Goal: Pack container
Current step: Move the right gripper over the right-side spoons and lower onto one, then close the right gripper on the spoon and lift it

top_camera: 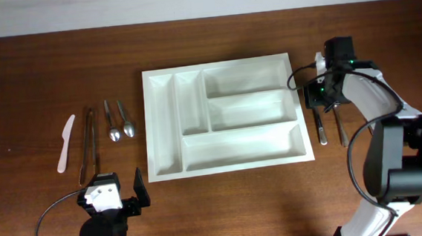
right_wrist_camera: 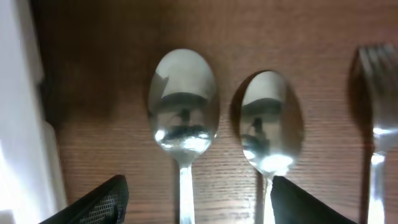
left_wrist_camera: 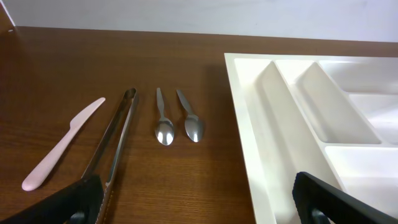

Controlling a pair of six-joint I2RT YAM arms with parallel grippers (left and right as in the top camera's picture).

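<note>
The container [top_camera: 243,145] is a white tray with several compartments, all bare, in the middle of the table. My right gripper [top_camera: 323,99] hovers just past its right side. In the right wrist view the gripper [right_wrist_camera: 199,199] is open, its jaws standing either side of the left spoon's [right_wrist_camera: 183,106] handle without touching it. Beside it lie a second spoon [right_wrist_camera: 270,121] and a fork [right_wrist_camera: 376,81]. My left gripper [top_camera: 115,180] is open and holds nothing, near the front left of the table.
Left of the tray lie a pink knife [left_wrist_camera: 62,146], metal tongs [left_wrist_camera: 115,134] and two small spoons [left_wrist_camera: 163,127] [left_wrist_camera: 191,123]. The tray's white wall [right_wrist_camera: 15,93] runs close to my right gripper's left finger.
</note>
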